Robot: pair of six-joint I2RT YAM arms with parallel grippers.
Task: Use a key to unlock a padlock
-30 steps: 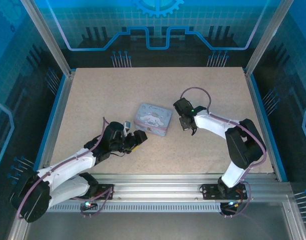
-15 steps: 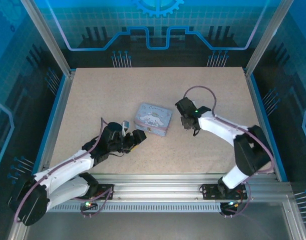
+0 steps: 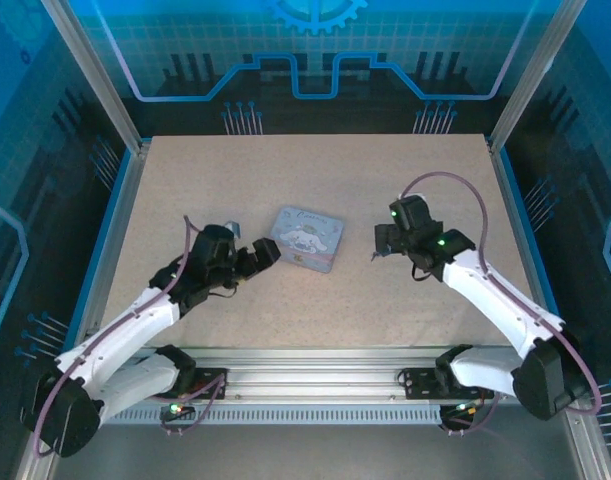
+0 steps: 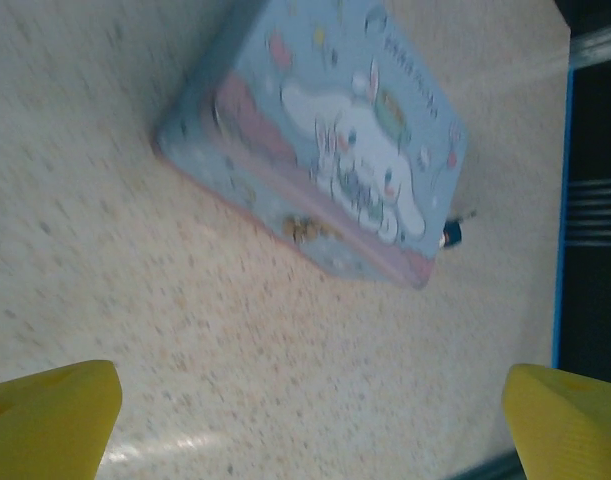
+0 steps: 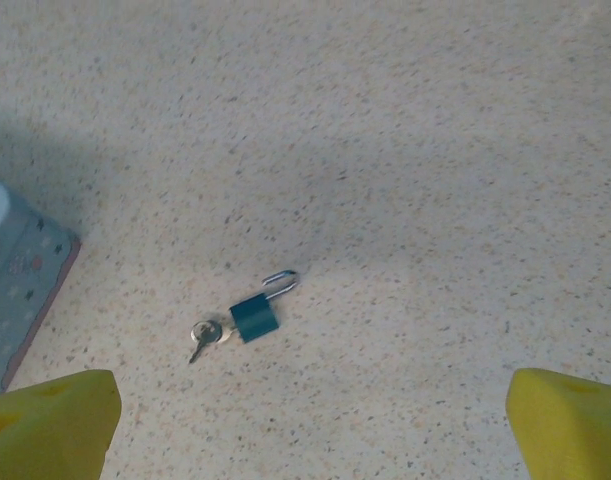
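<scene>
The padlock (image 5: 253,317), small and dark blue-green, lies on the speckled table with its silver shackle (image 5: 281,284) looking swung open. The silvery key (image 5: 205,333) lies against its base. In the left wrist view the padlock (image 4: 452,233) peeps out past the far corner of the tin. My right gripper (image 5: 307,425) hovers open above and apart from the lock, nothing between its yellow fingertips (image 5: 45,425). My left gripper (image 4: 305,430) is open too, empty, short of the tin. From above, the left gripper (image 3: 259,256) sits left of the tin, the right gripper (image 3: 377,248) to its right.
A pale blue cartoon tin (image 3: 305,238) rests mid-table, closed; its corner (image 5: 15,290) is left of the lock. Metal rails and blue walls (image 3: 115,200) ring the table. Bare tabletop (image 3: 315,170) lies behind the tin.
The right gripper has opened and drawn back to the right, away from the tin. The left gripper has opened wider and pulled back left from the tin's corner.
</scene>
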